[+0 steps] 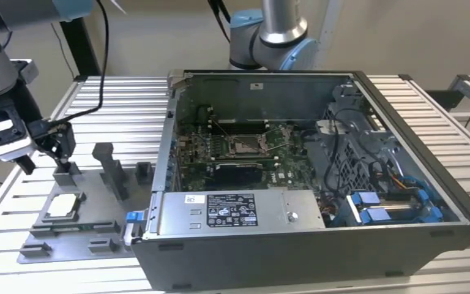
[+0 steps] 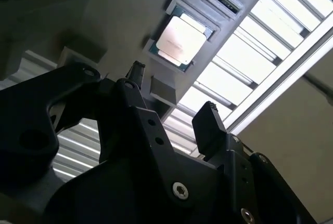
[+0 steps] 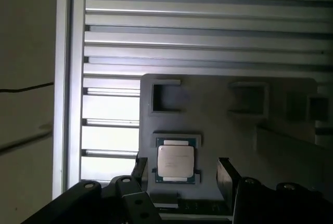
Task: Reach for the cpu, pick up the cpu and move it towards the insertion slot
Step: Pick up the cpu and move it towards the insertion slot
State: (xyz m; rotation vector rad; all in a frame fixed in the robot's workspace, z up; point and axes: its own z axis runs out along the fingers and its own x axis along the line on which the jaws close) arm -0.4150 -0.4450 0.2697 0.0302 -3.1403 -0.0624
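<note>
Silver chip lies flat, face up, square with no long axis; my tool hangs released at its twelve o'clock.

Gripper body is being cropped at the first wrist view's edge; insertion slot detail is being rendered too small.

The cpu has a pale satin metal face, and the fixture plate looks matt grey plastic.
</note>
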